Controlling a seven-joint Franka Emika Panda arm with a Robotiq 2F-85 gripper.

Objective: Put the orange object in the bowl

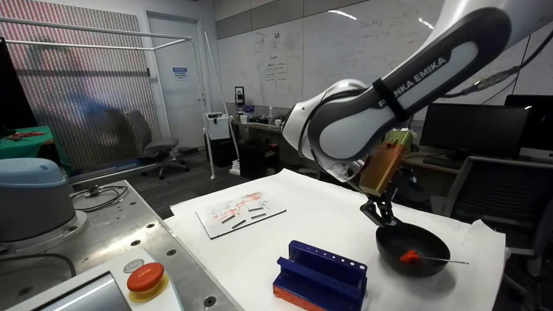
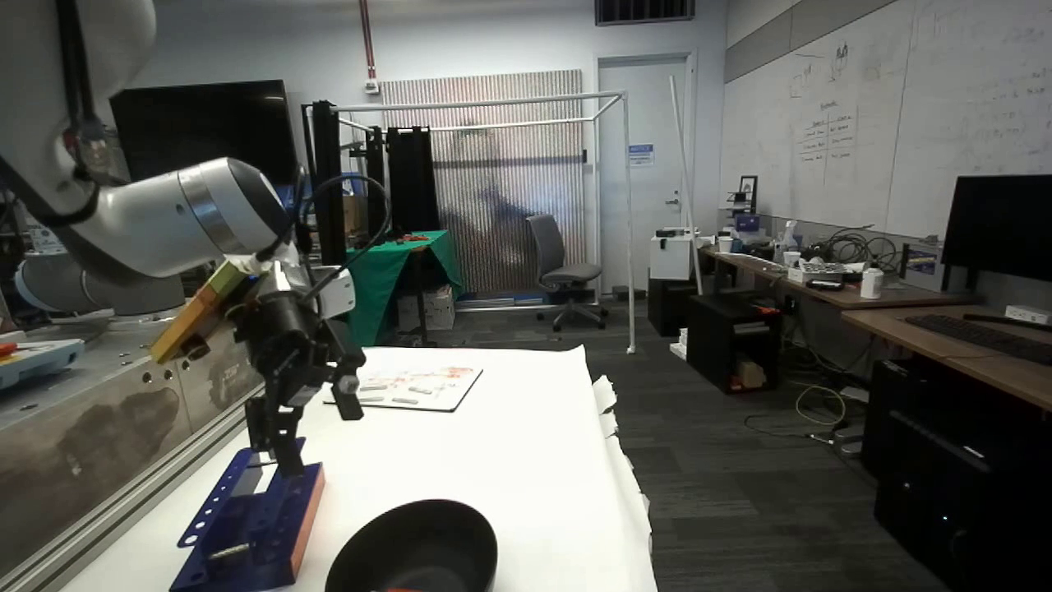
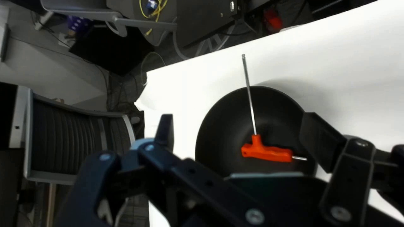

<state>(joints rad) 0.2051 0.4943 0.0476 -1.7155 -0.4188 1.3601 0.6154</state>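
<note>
Pincer (image 3: 241,134) held spread near the bowl (image 3: 225,126); the orange hex key (image 3: 268,153) laid inside could be tipped out if its overhanging shaft (image 3: 249,94) were bumped.

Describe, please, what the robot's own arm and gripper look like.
The arm has rounded white and dark grey sections; its FRANKA EMIKA lettering is partly hidden by a black strap. A black cable with a silvery connector runs beside it. An orange and yellow-green block sits near the gripper, which is black, with jointed, blocky fingers.
</note>
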